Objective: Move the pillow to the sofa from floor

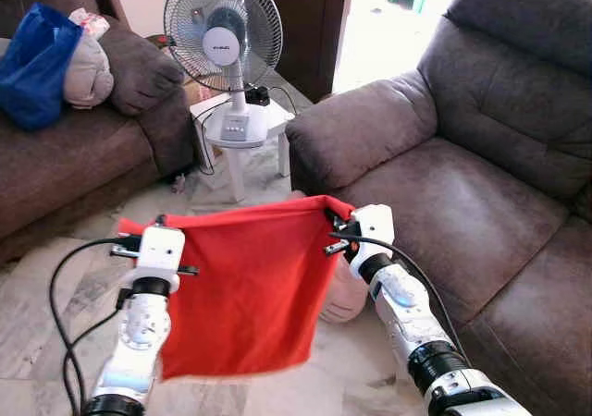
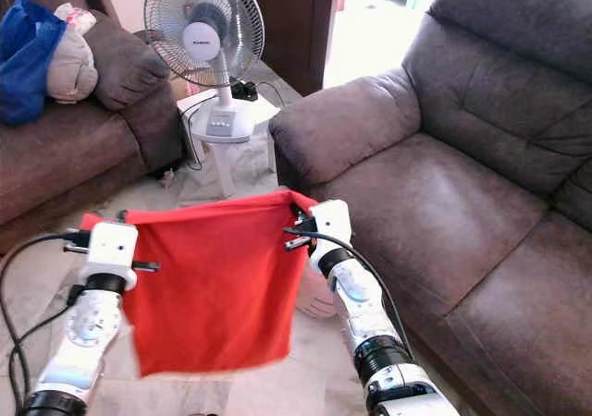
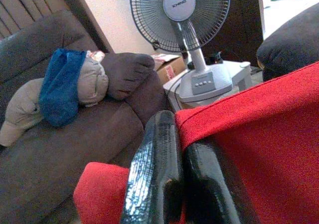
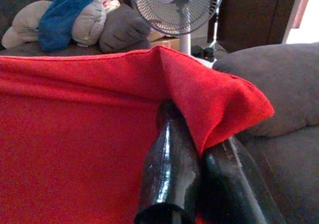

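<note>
While both arms are raised in front of the robot, a red pillow [image 1: 245, 287] hangs between them like a flat sheet, off the floor [image 1: 55, 287]. The left gripper [image 3: 174, 184] is closed tight on the upper corner at about 9 o'clock of the cloth, and the right gripper [image 4: 199, 179] is closed tight on the opposite upper corner at about 3 o'clock. In the two wrist views the black fingers [image 4: 167, 164] sit pressed together with the red fabric folded over them, so each one pinches an edge and not the middle.

I think the pillow is held in this way because it is soft and looks thin: two corners keep the top edge stretched and level, and the rest falls straight down under the grippers. The lower edge hangs free above the tiles.

The brown sofa [image 1: 462, 194] stands at about 2 o'clock from the pillow, with its armrest [image 1: 365, 125] just beyond the right gripper and its seat free. A second couch [image 1: 83, 148] at 10 o'clock carries a blue bag [image 1: 32, 65] and bundled clothes. A white fan [image 1: 224, 37] on a small stool [image 1: 236, 129] stands at 12 o'clock, between the two.

The lift seems done; carrying it to the right over the seat seems to be next.
</note>
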`<state>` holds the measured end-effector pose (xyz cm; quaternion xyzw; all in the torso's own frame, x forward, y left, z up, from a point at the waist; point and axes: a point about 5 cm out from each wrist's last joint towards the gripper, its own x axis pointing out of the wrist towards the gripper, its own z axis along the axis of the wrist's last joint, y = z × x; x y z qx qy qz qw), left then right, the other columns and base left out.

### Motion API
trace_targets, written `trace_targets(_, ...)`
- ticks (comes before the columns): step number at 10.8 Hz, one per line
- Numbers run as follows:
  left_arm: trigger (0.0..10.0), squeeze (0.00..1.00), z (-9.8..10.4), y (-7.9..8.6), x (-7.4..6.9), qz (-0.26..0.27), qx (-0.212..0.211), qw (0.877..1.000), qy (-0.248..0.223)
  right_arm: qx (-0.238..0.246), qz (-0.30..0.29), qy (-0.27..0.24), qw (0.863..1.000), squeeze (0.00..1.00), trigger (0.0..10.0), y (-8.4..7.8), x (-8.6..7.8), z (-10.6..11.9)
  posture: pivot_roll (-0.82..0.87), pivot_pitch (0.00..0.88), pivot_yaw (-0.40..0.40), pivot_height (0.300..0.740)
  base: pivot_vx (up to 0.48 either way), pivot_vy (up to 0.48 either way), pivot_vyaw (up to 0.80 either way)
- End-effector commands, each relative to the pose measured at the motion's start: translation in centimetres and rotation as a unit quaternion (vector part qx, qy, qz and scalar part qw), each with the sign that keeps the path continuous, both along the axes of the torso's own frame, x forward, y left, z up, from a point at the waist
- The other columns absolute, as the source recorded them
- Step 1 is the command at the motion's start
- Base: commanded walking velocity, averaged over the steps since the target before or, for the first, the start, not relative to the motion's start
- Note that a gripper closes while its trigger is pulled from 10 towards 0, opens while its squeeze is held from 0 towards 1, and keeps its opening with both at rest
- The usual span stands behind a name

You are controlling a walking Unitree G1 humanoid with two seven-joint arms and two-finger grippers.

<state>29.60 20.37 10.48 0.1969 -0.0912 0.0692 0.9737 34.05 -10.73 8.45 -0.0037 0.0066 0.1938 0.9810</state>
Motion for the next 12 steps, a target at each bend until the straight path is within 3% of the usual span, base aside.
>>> trace_targets(1,10.0,0.0,2.3,2.2,0.0,0.065,-0.012,0.996,-0.061,0.003,-0.075,-0.007,0.997,0.0,10.0,-3.2,0.6,0.5,0.13,0.153,-0.035,0.74,0.0,0.0,-0.8)
trace_targets(7,10.0,0.0,2.0,1.0,0.3,0.053,-0.019,0.997,-0.053,-0.007,-0.069,-0.004,0.998,0.0,10.0,-3.3,0.7,0.4,0.1,0.17,-0.058,0.74,0.0,0.0,-0.8)
trace_targets(9,10.0,0.0,1.9,1.0,0.4,0.052,-0.02,0.997,-0.051,-0.004,-0.072,-0.008,0.997,0.0,10.0,-3.3,0.9,0.6,0.08,0.167,-0.06,0.74,0.0,-0.304,-0.8)
trace_targets(12,10.0,0.0,1.8,0.9,0.3,0.049,-0.022,0.997,-0.051,0.005,-0.071,-0.013,0.997,0.0,10.0,-3.0,0.6,0.4,0.08,0.145,-0.052,0.74,0.0,-0.365,0.0)
